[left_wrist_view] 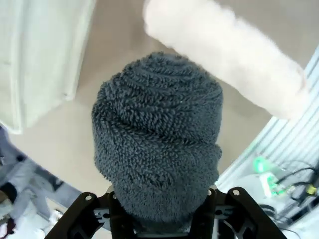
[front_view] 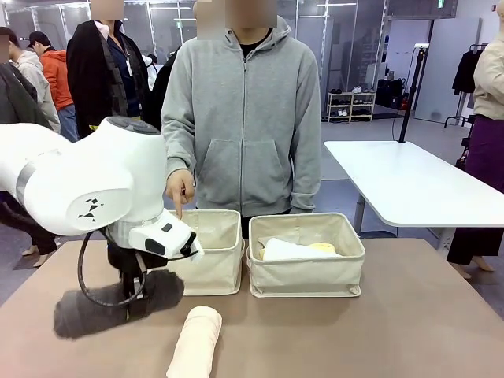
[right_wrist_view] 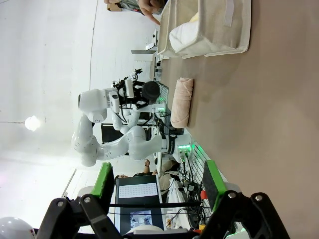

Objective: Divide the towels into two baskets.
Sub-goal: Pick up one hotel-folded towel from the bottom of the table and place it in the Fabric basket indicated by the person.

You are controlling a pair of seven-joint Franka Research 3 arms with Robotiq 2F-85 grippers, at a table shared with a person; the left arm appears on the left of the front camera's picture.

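Left fingers (left_wrist_view: 203, 220) clamp grey towel (left_wrist_view: 157, 139) — right fingers (right_wrist_view: 215, 181) wide, empty | front: basket (front_view: 307, 277) holds 2

Bright, even indoor light; wide-angle distortion.

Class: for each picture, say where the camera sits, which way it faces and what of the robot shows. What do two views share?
Front: fixed between the arms, facing across the table at the person; the left arm shows, its left gripper clamping the dark grey towel.
Left wrist: on that wrist, looking along the gripper at the held towel's end.
Right wrist: rolled sideways, looking past the open right gripper along the table.
Shared: the cream towel, in all three.
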